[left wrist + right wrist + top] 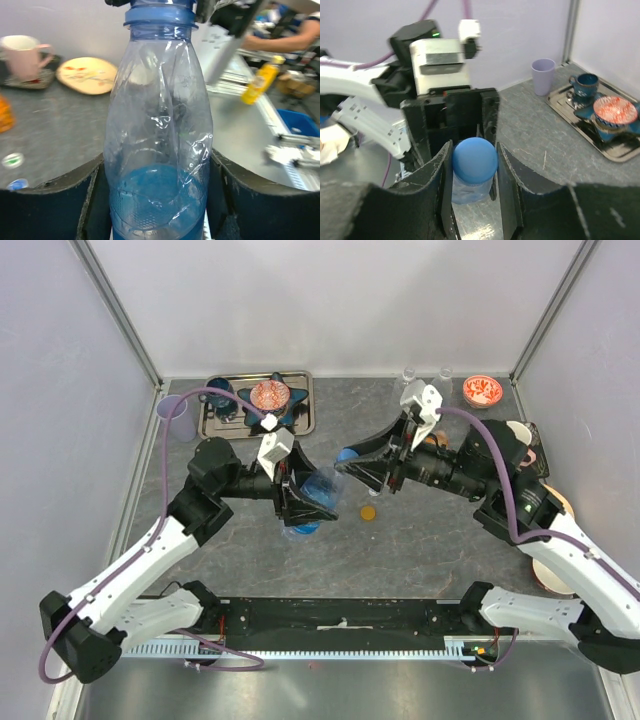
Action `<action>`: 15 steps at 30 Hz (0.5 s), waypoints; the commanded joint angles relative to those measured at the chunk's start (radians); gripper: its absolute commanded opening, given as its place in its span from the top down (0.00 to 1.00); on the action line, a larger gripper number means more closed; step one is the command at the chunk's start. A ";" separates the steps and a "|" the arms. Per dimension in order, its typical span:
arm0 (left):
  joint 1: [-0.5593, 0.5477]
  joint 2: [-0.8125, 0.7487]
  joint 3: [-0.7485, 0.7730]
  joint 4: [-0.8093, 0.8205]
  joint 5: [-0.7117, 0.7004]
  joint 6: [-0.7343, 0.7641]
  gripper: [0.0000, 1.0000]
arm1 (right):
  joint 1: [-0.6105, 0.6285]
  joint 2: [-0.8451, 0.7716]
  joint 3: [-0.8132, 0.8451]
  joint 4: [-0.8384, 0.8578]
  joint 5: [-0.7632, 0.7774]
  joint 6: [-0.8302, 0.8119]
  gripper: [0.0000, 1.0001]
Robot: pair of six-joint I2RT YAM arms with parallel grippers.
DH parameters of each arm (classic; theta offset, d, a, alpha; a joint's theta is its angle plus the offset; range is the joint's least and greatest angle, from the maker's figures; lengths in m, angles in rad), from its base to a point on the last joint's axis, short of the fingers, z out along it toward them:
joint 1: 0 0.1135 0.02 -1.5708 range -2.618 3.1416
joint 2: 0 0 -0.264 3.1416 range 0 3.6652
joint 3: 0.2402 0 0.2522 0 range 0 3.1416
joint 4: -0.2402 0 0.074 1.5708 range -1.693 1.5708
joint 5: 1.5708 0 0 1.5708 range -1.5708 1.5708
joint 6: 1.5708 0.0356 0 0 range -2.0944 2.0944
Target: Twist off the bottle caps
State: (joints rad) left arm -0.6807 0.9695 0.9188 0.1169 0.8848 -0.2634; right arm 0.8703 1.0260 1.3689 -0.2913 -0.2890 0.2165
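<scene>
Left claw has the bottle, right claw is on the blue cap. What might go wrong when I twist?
1. The bottle is thin and already creased above the left claw; it may buckle or spin instead of the cap turning.
2. The right claw pinches only the smooth, rounded sides of the blue cap, so it might slip.
3. The orange cap lies loose nearby; a dropped cap could knock it away.

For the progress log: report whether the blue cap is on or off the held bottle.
On. The blue cap sits atop the bottle neck, clasped by the right gripper; how loosened, cannot tell.
</scene>
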 commanded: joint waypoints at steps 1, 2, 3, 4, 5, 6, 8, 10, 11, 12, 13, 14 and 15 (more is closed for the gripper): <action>0.047 0.061 0.026 0.332 0.387 -0.333 0.73 | -0.005 -0.046 -0.007 0.014 -0.235 -0.115 1.00; 0.047 0.073 0.023 0.370 0.429 -0.405 0.72 | -0.005 -0.049 -0.001 0.006 -0.281 -0.129 1.00; 0.047 0.083 0.022 0.415 0.448 -0.436 0.72 | -0.007 -0.050 0.001 -0.005 -0.306 -0.131 1.00; 0.047 0.103 0.022 0.470 0.460 -0.462 0.71 | -0.007 -0.050 0.002 -0.011 -0.334 -0.135 1.00; 0.047 0.107 0.019 0.492 0.477 -0.497 0.71 | -0.005 -0.052 0.002 -0.014 -0.382 -0.141 1.00; 0.049 0.115 0.018 0.504 0.479 -0.505 0.71 | -0.005 -0.052 0.001 -0.019 -0.397 -0.144 1.00; 0.050 0.117 0.015 0.503 0.479 -0.501 0.71 | -0.005 -0.066 -0.010 -0.019 -0.410 -0.147 1.00; 0.055 0.115 0.015 0.488 0.479 -0.488 0.71 | -0.005 -0.076 -0.013 -0.019 -0.450 -0.158 1.00; 0.055 0.118 0.017 0.474 0.483 -0.478 0.71 | -0.005 -0.081 -0.008 -0.020 -0.473 -0.161 1.00; 0.056 0.120 0.017 0.471 0.487 -0.474 0.71 | -0.005 -0.081 -0.002 -0.025 -0.514 -0.163 1.00; 0.056 0.124 0.015 0.468 0.491 -0.473 0.71 | -0.005 -0.084 0.004 -0.029 -0.533 -0.167 1.00; 0.058 0.127 0.015 0.464 0.496 -0.471 0.71 | -0.005 -0.084 0.013 -0.032 -0.553 -0.172 1.00; 0.058 0.129 0.014 0.463 0.497 -0.470 0.71 | -0.005 -0.086 0.018 -0.038 -0.581 -0.175 1.00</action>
State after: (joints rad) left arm -0.6491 1.0927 0.9184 0.5198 1.3785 -0.6735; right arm 0.8597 0.9756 1.3655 -0.2855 -0.6643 0.0654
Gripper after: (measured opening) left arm 0.666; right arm 0.416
